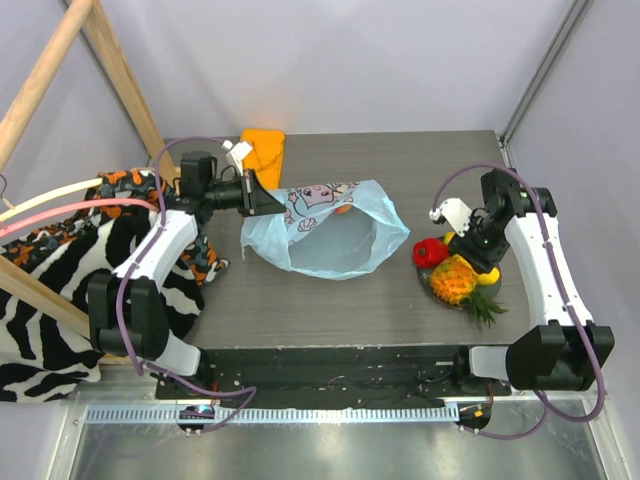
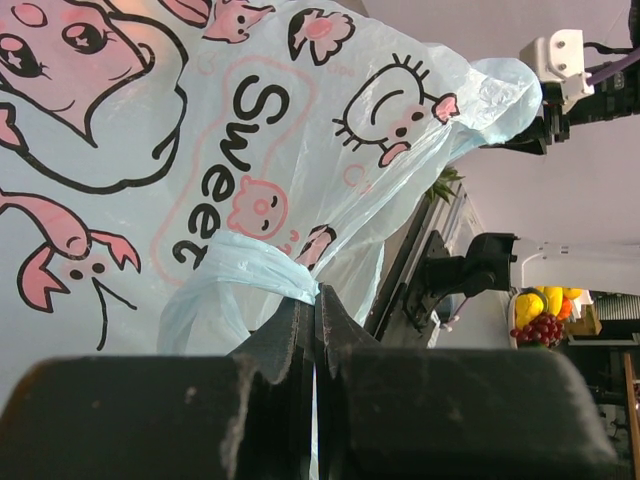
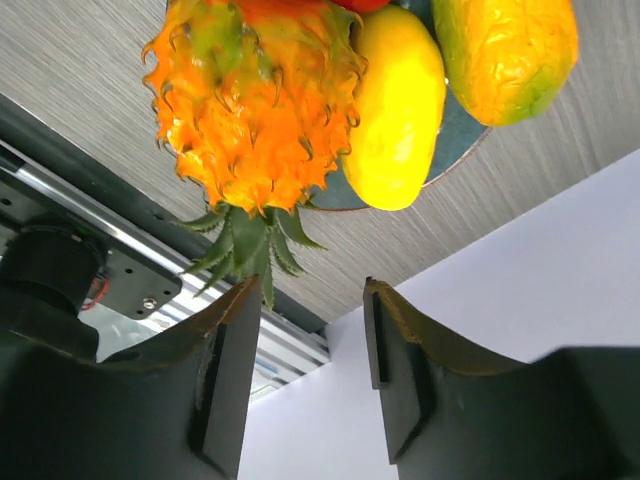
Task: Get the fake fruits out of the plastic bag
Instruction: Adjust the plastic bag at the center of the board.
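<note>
Grey wood-grain table (image 1: 400, 160) fills the middle of the overhead view. Your left gripper (image 2: 315, 310) is clamped tight on a handle of the blue cartoon bag (image 1: 330, 240), which lies mid-table with its mouth open. At the right, your right gripper (image 3: 312, 300) hangs with jaws apart and empty, near the pineapple (image 1: 455, 280), red fruit (image 1: 429, 250) and yellow fruit (image 3: 395, 110) on a dark plate (image 3: 458, 135).

Light-blue cartoon-print plastic bag (image 1: 335, 240) lies centre, mouth gaping, one orange fruit (image 1: 343, 210) showing inside. Pineapple (image 1: 455, 278), red fruit (image 1: 428, 250), yellow pieces (image 3: 395, 110) clustered together, well right of bag.
</note>
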Robot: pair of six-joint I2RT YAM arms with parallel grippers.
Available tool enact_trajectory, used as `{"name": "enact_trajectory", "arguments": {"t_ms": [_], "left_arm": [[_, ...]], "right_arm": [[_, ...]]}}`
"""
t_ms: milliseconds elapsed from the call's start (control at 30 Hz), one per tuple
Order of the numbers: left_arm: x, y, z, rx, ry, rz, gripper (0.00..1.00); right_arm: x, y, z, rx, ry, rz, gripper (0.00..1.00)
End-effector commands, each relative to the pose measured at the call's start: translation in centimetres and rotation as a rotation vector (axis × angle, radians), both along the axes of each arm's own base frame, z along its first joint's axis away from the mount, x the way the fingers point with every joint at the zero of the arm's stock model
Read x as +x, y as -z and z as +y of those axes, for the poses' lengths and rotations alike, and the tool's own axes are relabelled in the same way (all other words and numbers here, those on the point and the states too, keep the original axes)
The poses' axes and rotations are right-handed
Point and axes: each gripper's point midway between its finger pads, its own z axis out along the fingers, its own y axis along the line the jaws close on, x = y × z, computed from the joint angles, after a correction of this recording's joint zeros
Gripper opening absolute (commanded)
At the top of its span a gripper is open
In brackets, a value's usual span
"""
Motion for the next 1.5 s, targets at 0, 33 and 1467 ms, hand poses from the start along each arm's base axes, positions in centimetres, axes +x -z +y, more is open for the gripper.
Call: {"name": "enact_trajectory", "arguments": {"t_ms": [0, 33, 1467], "left_arm": [[-0.3, -1.4, -0.3, -0.025, 0.027, -0.055, 0.0], [-0.4, -1.4, -0.3, -0.026, 0.03, -0.052, 0.0], [-13.0, -10.2, 1.0, 0.041, 0.129, -0.174, 0.0]], "right_arm": [[-1.7, -2.2, 0.3, 0.002, -0.094, -0.001, 0.57], [-1.0, -2.9, 0.6, 0.019, -0.1, -0.033, 0.62], [5.2, 0.9, 26.4, 0.504, 0.037, -0.125, 0.43]]}}
